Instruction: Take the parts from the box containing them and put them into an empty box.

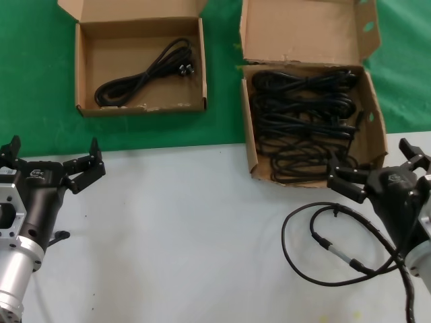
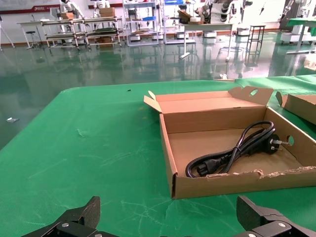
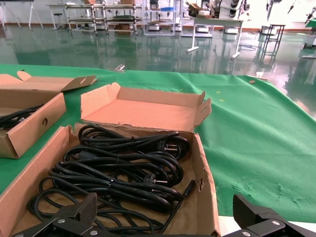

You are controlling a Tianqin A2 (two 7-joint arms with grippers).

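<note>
**Right arm nearest the cables**

Your left end effector (image 1: 52, 163) waits released above the desk (image 1: 188, 235), short of the small box (image 1: 84, 74). Your right end effector (image 1: 377, 168), also released, sits at the front rim of the full box (image 1: 248, 145); the cables (image 1: 303, 124) lie just ahead, loops running crosswise.

Parts (image 1: 306, 124) in right box (image 1: 248, 145)

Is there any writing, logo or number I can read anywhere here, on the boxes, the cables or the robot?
Nothing is readable.
Left gripper: a small pale logo on its black body, too small to read.
Right gripper: a similar small mark, also unreadable.
Red banner on the far wall: white characters, too blurred to read.
Shallow box, full box and cables: no print visible.
</note>
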